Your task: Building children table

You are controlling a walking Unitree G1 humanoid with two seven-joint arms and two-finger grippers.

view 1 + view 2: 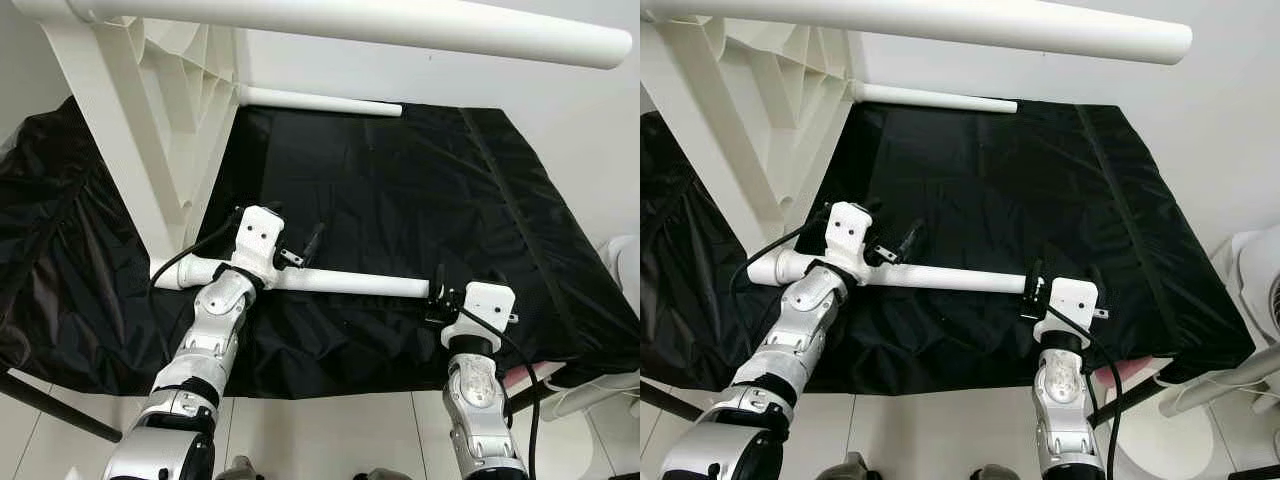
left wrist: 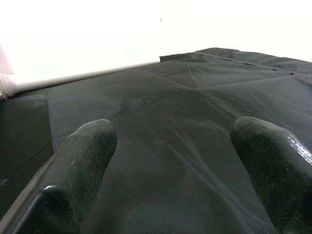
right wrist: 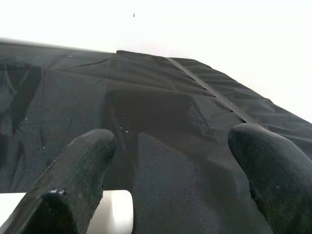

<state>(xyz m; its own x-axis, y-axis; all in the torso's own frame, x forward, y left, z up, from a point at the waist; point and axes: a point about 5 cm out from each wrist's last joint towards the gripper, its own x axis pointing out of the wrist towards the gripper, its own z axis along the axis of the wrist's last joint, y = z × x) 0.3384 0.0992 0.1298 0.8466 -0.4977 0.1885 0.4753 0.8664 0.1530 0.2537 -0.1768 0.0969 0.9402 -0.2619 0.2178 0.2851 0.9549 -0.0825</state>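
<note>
Both end effectors, left [image 1: 300,243] and right [image 1: 440,285], gape over the unmarked white leg [image 1: 350,283].

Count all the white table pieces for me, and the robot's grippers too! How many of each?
White round table legs: 3, one across the top, one at the far edge of the black cloth, one lying by the grippers
White ribbed tabletop: 1
Grippers: 2, left gripper and right gripper
Total: 6

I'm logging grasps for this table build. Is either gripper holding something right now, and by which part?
Nothing is held. Both the left gripper and right gripper are open over the black cloth; the white leg lies by them.
</note>
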